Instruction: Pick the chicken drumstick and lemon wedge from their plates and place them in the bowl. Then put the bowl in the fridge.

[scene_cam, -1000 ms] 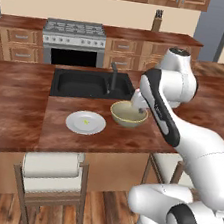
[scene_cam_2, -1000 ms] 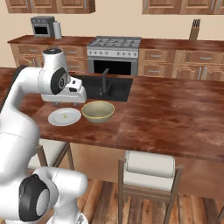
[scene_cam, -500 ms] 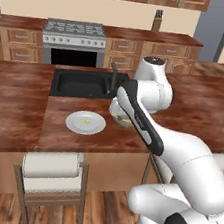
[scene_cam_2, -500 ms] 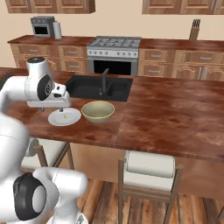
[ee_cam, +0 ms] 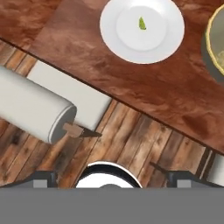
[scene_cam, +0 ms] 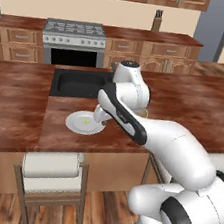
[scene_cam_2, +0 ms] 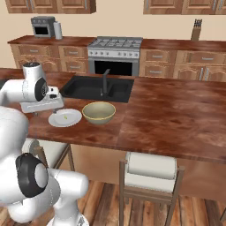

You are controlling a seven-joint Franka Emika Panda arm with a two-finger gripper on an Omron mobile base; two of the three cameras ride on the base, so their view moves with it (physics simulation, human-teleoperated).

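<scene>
Hovering above the counter edge, the gripper [scene_cam_2: 54,107] sits at the left of the right base frame, up and to the left of the plate [scene_cam_2: 65,118]; its jaws are spread wide and hold nothing. In the hand frame the plate [ee_cam: 131,48] fills the upper centre, with the lemon wedge [ee_cam: 142,23] lying near its middle as a tiny yellow-green sliver. The bowl [ee_cam: 215,43] cuts in at the upper right edge of that frame, close to the plate but not touching it. In the right base frame the bowl [scene_cam_2: 99,112] stands just right of the plate on the brown counter [scene_cam_2: 176,110], with the sink [scene_cam_2: 97,87] behind both. Whether anything lies inside the bowl cannot be told. In the left base frame the plate [scene_cam: 77,124] lies left of centre, the wedge [scene_cam: 86,121] showing as a small dot on it, and the arm covers most of the bowl. A stool [ee_cam: 39,109] with a white cushion shows at the left of the hand frame, below the counter edge.
</scene>
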